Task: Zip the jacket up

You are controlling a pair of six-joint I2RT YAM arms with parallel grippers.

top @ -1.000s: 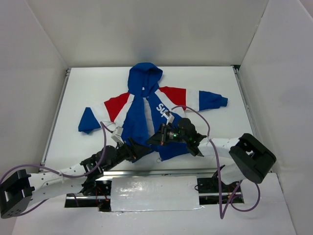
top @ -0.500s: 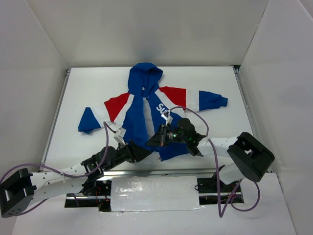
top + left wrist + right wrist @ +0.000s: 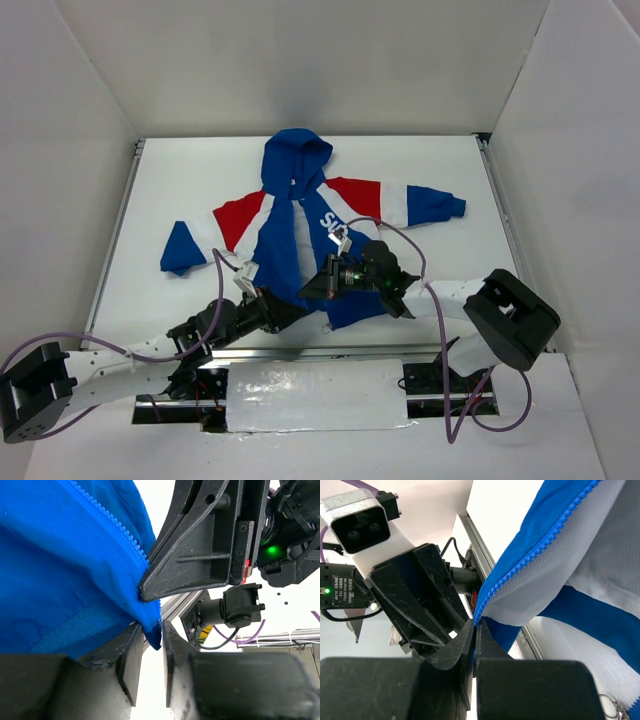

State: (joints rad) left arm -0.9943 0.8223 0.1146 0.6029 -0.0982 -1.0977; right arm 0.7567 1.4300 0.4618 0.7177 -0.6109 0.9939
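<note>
From the near left corner of the overhead view, the left arm reaches in, and the left end effector [image 3: 283,306] sits at the near hem of the jacket [image 3: 300,225]. The jacket lies flat on the white desk [image 3: 180,170]. Its hood points to the far wall, one sleeve is spread to each side, and its bottom edge is nearest the arms.

In the left wrist view, the left end effector [image 3: 151,652] is closing on the bottom corner of a blue front panel. The fabric tip hangs down between its two fingers [image 3: 131,655], which have not closed on it yet. The zipper teeth [image 3: 107,517] run up along that panel's edge from the tip. The black tip of the right end effector [image 3: 150,582] touches the same edge just above that corner.

Right of centre in the overhead view, the right end effector [image 3: 318,284] is just beside the left one, low on the jacket's front. It comes in from the right over the blue hem.

In the right wrist view, the right end effector [image 3: 476,630] is pinched tight. Its fingers [image 3: 465,642] are almost together, and the lower end of a zipper edge [image 3: 545,527] is caught between them. From the pinch, blue and white fabric rises up and to the right. The left end effector [image 3: 440,617] is immediately to the left, tip to tip with it.
</note>
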